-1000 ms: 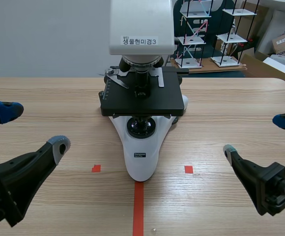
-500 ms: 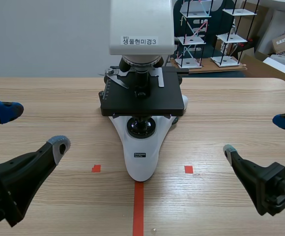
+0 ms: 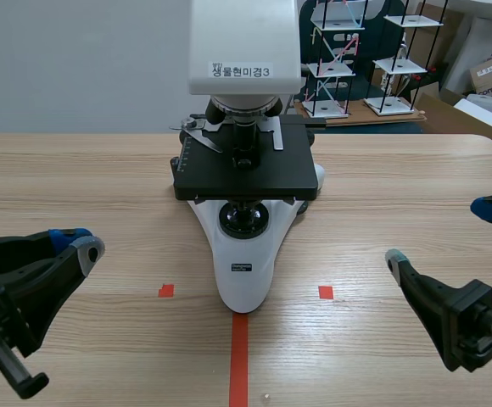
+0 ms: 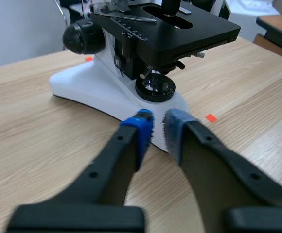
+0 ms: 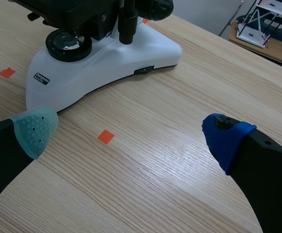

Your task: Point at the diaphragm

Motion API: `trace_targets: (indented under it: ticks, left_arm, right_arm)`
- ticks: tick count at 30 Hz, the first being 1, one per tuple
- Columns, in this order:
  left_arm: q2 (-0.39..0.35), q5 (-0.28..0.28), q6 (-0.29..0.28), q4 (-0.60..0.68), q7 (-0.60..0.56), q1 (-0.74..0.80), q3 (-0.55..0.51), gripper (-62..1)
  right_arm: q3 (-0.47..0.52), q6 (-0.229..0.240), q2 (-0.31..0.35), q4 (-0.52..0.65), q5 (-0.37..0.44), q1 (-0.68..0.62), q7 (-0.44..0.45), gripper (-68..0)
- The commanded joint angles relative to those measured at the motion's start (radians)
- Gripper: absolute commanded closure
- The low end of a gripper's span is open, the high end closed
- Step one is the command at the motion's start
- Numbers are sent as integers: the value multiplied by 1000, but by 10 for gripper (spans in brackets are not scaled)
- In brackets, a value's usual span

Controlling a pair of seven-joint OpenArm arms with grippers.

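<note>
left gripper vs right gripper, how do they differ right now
The left gripper has its fingers nearly together; the right gripper has them spread wide. The left gripper aims at the microscope base close ahead; the right gripper frames bare table. Both hold nothing.

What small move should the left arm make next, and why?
Probably ease the left gripper forward and slightly down toward the diaphragm under the stage. Its jaws are together like a pointer, but it is still raised well above the table and well short of the white base, aimed roughly at the lamp lens below the diaphragm.
</note>
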Motion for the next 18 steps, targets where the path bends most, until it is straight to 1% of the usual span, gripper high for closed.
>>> trace_targets:
  ticks: [1,5,9,14,16,18]
  left_arm:
    - [5,9,1,-38,-77,-25,15,-55]
    - [13,70,0,-193,-215,-107,75,-55]
    - [40,150,-1,-360,-327,-214,145,-55]
    - [100,272,-1,-530,-394,-345,218,-55]
    - [117,303,-1,-584,-400,-397,254,-55]
    - [133,309,7,-634,-418,-444,296,-55]
  right_arm:
    - [2,-3,13,16,7,0,11,-679]
    - [2,-4,13,16,7,0,11,-679]
    - [2,-4,13,16,7,0,11,-679]
    - [2,-4,13,16,7,0,11,-679]
    - [2,-4,13,16,7,0,11,-679]
    - [2,-4,13,16,7,0,11,-679]
